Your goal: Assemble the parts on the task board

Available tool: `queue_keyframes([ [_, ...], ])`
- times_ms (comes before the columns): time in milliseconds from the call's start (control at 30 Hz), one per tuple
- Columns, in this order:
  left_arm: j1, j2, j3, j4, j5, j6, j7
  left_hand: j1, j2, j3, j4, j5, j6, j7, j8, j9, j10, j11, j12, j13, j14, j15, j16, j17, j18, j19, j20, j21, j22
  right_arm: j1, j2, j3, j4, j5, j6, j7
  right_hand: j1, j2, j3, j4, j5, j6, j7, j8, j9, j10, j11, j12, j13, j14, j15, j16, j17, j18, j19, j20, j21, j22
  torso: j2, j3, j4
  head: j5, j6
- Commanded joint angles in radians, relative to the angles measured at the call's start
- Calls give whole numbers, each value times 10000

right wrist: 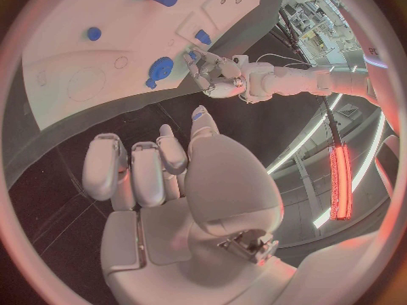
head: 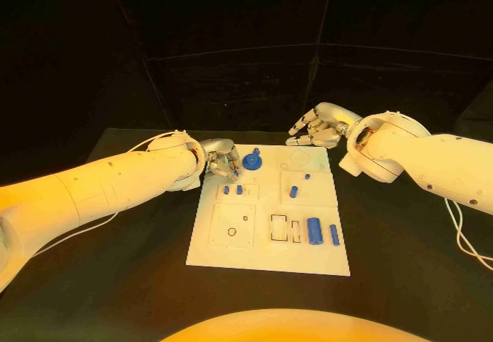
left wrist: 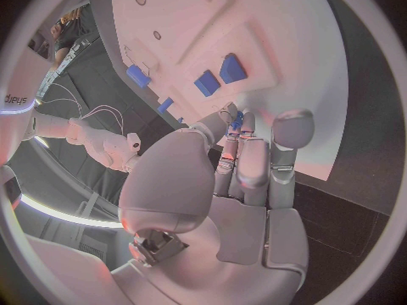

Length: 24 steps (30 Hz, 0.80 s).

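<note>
Black table [head: 123, 285] fills the head view, and the white task board [head: 269, 214] lies in the middle of it, with its long side running away from the robot. Two long blue parts [head: 314, 230] lie side by side near the board's close right corner, and they point along the board's long side. A round blue part [head: 253, 162] sits near the far left corner. Two small blue parts [head: 233, 189] stand close to the left edge, and one more [head: 294, 191] stands in the middle. The left hand [head: 220, 162] is at the board's far left edge, just beside the round blue part. The right hand [head: 318, 127] is at the board's far edge, with its fingers curled in a little.

From the left wrist, the left hand [left wrist: 246, 166] has its fingers bent together, and a tiny blue piece [left wrist: 237, 120] shows at the fingertips. I cannot tell if the hand really holds it. The board [left wrist: 280, 34] lies past the fingers, with blue parts [left wrist: 220, 74] on it.

From the right wrist, the right hand [right wrist: 152, 166] holds nothing. Its fingers are bent but apart, over the black table beside the board [right wrist: 85, 81]. The round blue part [right wrist: 160, 68] is on the board, and the left hand [right wrist: 216, 71] is next to it.

No words can be read on the board.
</note>
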Motion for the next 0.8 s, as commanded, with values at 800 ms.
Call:
queue_keyframes([
  [800, -14, -8, -22, 145, -82, -205, -29, -383, -488, 55, -173, 59, -538, 191, -529, -87, -810, 276, -587, -2, -8, 166, 24, -308, -196, -116, 123, 15, 5, 20, 3, 6, -20, 9, 22, 86, 51, 100, -74, -13, 53, -66, -10, 66, -11, -90, 5, -52, -38, 298, -59, -93, -51, 110, -67, -25, -77, -53, -2, -2, 5, -33, 0],
])
